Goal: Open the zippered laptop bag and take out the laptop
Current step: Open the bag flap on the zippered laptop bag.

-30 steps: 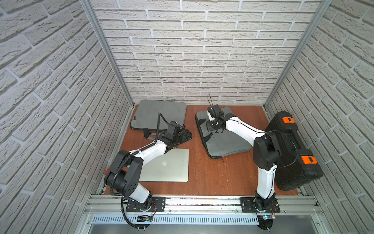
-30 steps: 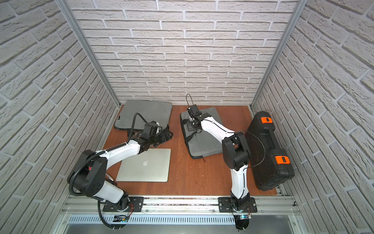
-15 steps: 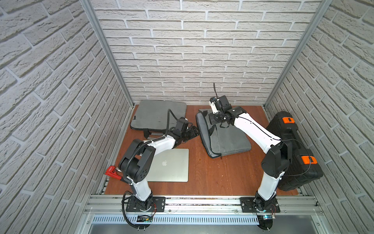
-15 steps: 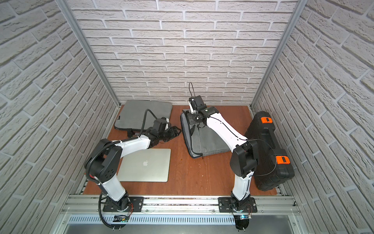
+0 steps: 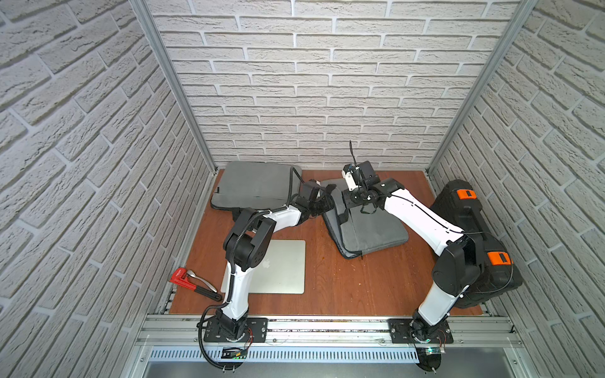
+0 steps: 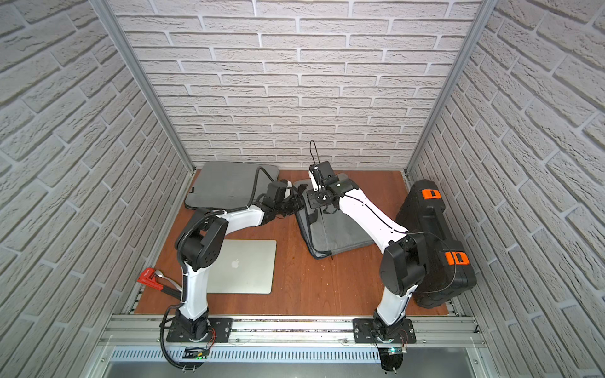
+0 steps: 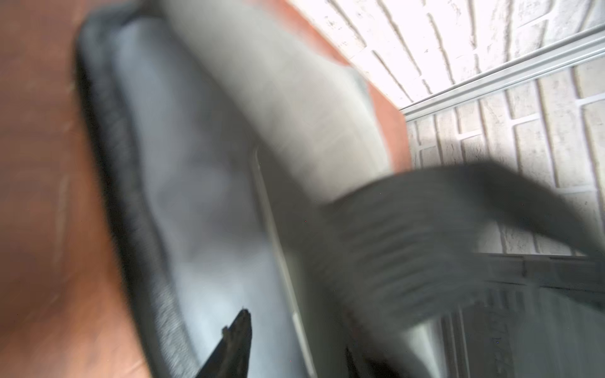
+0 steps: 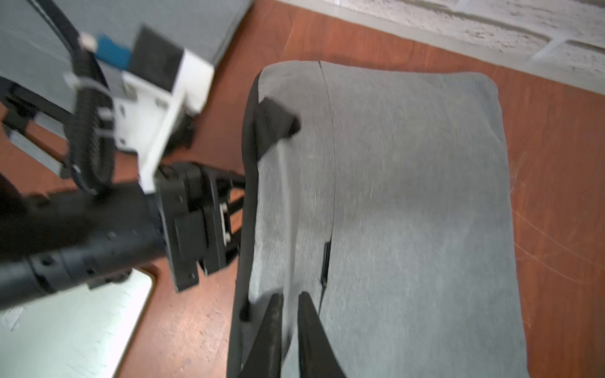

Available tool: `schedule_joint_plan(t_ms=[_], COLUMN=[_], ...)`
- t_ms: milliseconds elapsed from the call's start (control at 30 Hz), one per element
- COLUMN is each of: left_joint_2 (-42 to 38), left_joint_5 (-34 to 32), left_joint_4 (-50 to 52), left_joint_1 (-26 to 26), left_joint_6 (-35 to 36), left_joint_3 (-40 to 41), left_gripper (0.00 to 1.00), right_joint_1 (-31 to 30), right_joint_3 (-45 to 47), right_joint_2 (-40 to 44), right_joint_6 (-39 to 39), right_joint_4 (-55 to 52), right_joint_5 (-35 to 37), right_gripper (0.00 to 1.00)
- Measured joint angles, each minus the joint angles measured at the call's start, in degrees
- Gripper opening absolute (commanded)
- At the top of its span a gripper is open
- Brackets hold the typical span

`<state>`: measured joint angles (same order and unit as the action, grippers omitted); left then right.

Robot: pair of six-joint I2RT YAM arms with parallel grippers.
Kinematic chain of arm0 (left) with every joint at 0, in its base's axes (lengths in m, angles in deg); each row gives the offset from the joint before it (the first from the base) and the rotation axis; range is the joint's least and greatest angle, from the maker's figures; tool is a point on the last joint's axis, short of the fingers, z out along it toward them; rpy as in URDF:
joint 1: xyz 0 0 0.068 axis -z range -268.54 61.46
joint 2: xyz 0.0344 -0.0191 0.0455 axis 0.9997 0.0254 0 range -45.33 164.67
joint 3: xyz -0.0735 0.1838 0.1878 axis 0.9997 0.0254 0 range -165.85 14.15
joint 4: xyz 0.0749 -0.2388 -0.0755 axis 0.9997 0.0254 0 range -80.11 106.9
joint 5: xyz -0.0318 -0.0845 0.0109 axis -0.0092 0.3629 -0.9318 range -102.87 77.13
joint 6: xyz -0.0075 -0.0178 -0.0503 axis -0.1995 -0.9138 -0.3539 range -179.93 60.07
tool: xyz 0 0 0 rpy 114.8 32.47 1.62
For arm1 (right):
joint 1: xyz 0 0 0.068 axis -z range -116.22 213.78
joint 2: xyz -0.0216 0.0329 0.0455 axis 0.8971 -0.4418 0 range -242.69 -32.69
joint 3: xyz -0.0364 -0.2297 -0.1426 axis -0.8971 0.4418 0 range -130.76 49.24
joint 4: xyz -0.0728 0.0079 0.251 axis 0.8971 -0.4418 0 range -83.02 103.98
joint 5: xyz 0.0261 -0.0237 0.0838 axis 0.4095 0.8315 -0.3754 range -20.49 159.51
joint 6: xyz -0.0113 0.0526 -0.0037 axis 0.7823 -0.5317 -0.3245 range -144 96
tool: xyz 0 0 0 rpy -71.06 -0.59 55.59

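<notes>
A grey zippered laptop bag (image 5: 366,229) (image 6: 334,234) (image 8: 409,203) lies mid-table. My right gripper (image 5: 345,203) (image 8: 289,302) hangs over its left part, its fingers almost together on a raised fold of the bag's fabric. My left gripper (image 5: 327,204) (image 6: 299,204) (image 7: 294,330) is at the bag's left edge, its jaws apart around the bag's rim; this view is blurred. The bag's dark strap (image 7: 425,229) (image 8: 275,124) covers one left finger. A silver laptop (image 5: 281,266) (image 6: 244,266) (image 8: 65,327) lies bare at the front left, under my left arm.
A second grey bag (image 5: 255,183) (image 6: 226,185) lies flat at the back left. A black case (image 5: 474,242) (image 6: 435,248) with orange latches fills the right side. A red wrench (image 5: 193,284) lies by the front left edge. Brick walls close three sides.
My left arm swung right from the back-left bag to the middle bag's edge, its jaws narrowing. The right gripper pulled the bag's left side up and its fingers parted slightly.
</notes>
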<state>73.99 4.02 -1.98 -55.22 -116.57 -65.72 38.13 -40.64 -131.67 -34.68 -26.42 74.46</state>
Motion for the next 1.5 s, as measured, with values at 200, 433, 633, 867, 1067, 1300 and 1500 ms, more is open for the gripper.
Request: schedule_joint_plan(t_ms=[200,433,633,867,1067,1300,1500], left_joint_2=[1.44,1.44,1.44,1.44,1.44,1.33,0.61], left_joint_5=[1.18,1.64,1.66,1.64,1.64,1.62,1.57], left_joint_4=[0.44,1.22,1.4,1.44,1.42,1.33,1.27], left_joint_1=[0.09,0.13,0.13,0.13,0.13,0.07,-0.2], left_joint_6=[0.0,-0.02,-0.09,-0.2,-0.26,-0.28,-0.26], left_joint_3=[-3.43,-4.11,-4.11,-4.11,-4.09,-3.5,-2.21], left_gripper=[0.45,0.45,0.46,0.47,0.47,0.47,0.48], right_joint_1=[-0.04,-4.42,-9.57,-12.11,-12.24,-11.28,-8.0], right_joint_3=[11.43,23.3,26.58,26.12,23.96,22.58,22.27], right_joint_2=[7.19,15.61,13.81,7.23,2.03,0.0,-0.15], right_joint_6=[-1.77,-4.66,-6.8,-8.04,-8.22,-8.13,-8.41], right_joint_4=[2.58,6.86,10.05,12.41,13.03,14.43,14.91], right_joint_5=[0.15,2.56,6.27,12.22,18.29,21.59,18.03], right_gripper=[0.52,0.83,1.0,1.0,1.0,0.25,0.06])
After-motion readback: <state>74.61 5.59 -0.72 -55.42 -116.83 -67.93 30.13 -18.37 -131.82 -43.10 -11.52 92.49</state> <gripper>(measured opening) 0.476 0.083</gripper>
